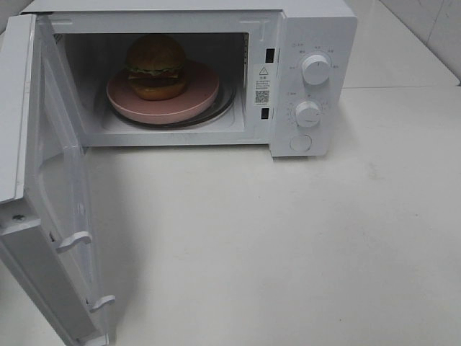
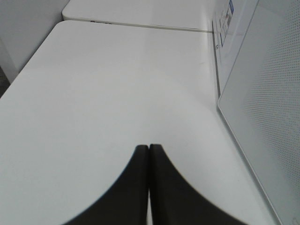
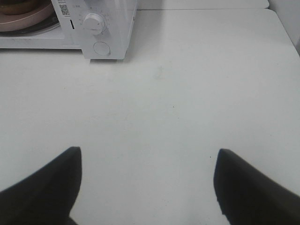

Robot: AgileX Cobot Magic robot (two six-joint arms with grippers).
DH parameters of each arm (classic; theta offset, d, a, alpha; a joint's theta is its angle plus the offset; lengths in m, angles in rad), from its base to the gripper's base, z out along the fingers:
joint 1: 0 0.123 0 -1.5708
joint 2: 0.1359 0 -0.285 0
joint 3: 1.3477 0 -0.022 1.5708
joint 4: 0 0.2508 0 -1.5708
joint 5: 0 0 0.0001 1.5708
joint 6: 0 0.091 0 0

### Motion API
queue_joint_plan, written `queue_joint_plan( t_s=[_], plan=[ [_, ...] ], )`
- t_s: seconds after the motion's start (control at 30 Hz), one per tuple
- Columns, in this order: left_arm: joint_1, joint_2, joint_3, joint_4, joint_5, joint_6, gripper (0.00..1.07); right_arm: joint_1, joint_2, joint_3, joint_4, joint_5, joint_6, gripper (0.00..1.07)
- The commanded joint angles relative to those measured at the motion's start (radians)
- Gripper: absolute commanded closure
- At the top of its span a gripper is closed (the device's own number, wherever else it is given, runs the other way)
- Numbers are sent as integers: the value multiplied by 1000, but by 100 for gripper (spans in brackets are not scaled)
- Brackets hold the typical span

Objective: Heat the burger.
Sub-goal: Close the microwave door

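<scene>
The burger (image 1: pixel 155 66), golden-brown with green lettuce, sits on a pink plate (image 1: pixel 189 105) inside the white microwave (image 1: pixel 310 43), whose door (image 1: pixel 39 194) hangs wide open to the left. Neither arm shows in the high view. In the left wrist view my left gripper (image 2: pixel 148 149) is shut with nothing in it, hovering over the bare table beside the open door (image 2: pixel 267 117). My right gripper (image 3: pixel 148 159) stands open and empty over the table in front of the microwave (image 3: pixel 110 23); a sliver of the pink plate (image 3: pixel 28 18) shows there.
The microwave has two dials (image 1: pixel 315 69) and a round button (image 1: pixel 300 143) on its right panel. A glass turntable (image 1: pixel 225 101) lies under the plate. White table (image 1: pixel 288 245) spreads in front; a second table (image 2: pixel 140 14) adjoins behind.
</scene>
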Motion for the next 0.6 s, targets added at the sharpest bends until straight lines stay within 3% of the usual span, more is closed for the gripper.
queue_joint_plan(
  t_s=[0.03,0.07,0.1,0.13,0.17,0.2,0.27,0.4,0.43,0.5,0.57,0.6],
  plan=[
    [-5,50,1,194,-100,-172,107,-6,-27,1,5,-6,0,32],
    [-5,82,1,342,-162,-278,107,-6,-27,1,5,-6,0,32],
    [-5,82,1,342,-162,-278,107,-6,-27,1,5,-6,0,32],
    [-5,98,1,413,-189,-333,107,-6,-27,1,5,-6,0,32],
    [-5,127,1,521,-233,-429,107,-6,-27,1,5,-6,0,32],
    [-5,127,1,521,-233,-429,107,-6,-27,1,5,-6,0,32],
    [-5,173,1,650,-297,-516,107,-6,-27,1,5,-6,0,32],
    [-5,214,-10,731,-342,-557,107,-6,-27,1,5,-6,0,32],
    [-5,233,-28,766,-352,-591,107,-6,-27,1,5,-6,0,32],
    [-5,243,-38,785,-357,-607,107,-6,-27,1,5,-6,0,32],
    [-5,276,-81,878,-395,-675,107,-6,-27,1,5,-6,0,32],
    [-5,276,-81,878,-395,-675,107,-6,-27,1,5,-6,0,32]
  ],
)
